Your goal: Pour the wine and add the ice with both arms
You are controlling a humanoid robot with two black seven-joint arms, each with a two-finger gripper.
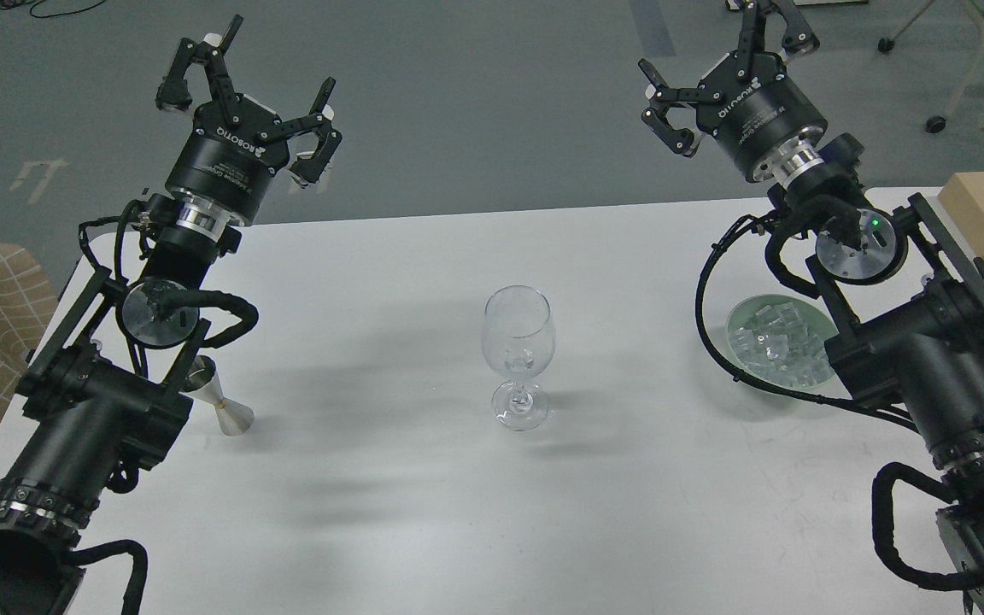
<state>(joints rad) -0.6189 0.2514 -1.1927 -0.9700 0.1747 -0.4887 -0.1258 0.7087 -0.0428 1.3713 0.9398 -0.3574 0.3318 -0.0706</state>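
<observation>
Ice (778, 340): clear glassy cubes heaped in bowl (740, 323)

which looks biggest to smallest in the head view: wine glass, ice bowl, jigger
1. Wine glass, tallest and largest as it appears.
2. Pale green ice bowl, about as wide as the glass is tall, but the right arm hides part of it, so the top two are unsure.
3. Steel jigger, clearly smallest, partly behind the left arm.

My left gripper (248, 115) and right gripper (731, 73) hover, jaws spread; glass (518, 357) between and below them, ice (778, 343) under my right.
</observation>
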